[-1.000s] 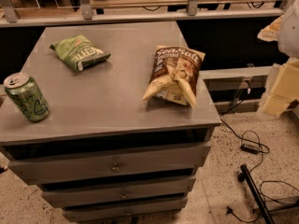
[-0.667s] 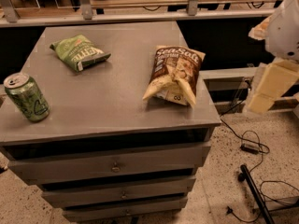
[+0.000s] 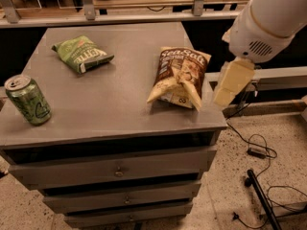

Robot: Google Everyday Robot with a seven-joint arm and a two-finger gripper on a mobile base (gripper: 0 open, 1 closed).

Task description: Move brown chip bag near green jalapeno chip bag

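The brown chip bag (image 3: 180, 76) lies crinkled on the right part of the grey cabinet top (image 3: 120, 104), with "Sea Salt" lettering facing up. The green jalapeno chip bag (image 3: 82, 54) lies flat at the back left of the top, well apart from the brown bag. My gripper (image 3: 230, 82), cream-coloured, hangs below the white arm (image 3: 268, 18) just off the cabinet's right edge, beside the brown bag and not touching it. It holds nothing that I can see.
A green drink can (image 3: 28, 100) stands upright at the front left of the top. The cabinet has drawers (image 3: 117, 169) below. Black cables (image 3: 259, 150) and a black stand lie on the speckled floor at right. A railing runs behind.
The arm and gripper have moved in from the right edge toward the cabinet and now hang close beside the brown bag. The bags and the can have not moved.
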